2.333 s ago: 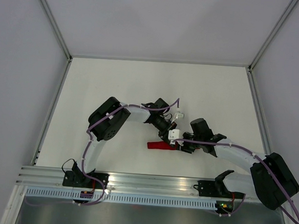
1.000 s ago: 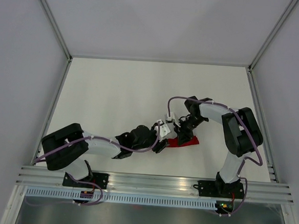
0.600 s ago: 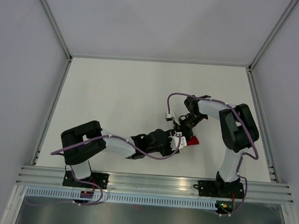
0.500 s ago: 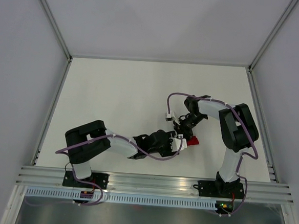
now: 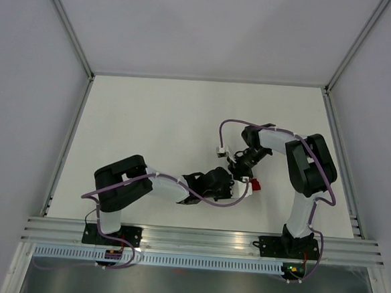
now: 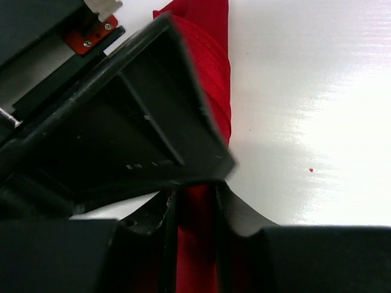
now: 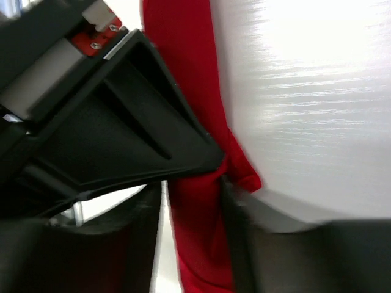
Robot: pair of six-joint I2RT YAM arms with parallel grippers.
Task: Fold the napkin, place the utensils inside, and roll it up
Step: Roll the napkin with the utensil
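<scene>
The napkin (image 6: 211,73) is a thin red roll on the table (image 6: 305,91), where both arms meet. The left gripper (image 6: 194,238) pinches it. The right gripper (image 7: 192,238) has a finger on each side; I cannot tell if it squeezes. The cloth looks soft, light and slippery, so it may unroll. Best to hold it around the roll's middle.

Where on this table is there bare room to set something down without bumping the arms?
Bare: the far half of the table, from the back wall to the left arm and right arm; also a narrow strip between the left arm and the near rail. Crowded: centre-right, where the left gripper and right gripper meet at the napkin.
</scene>
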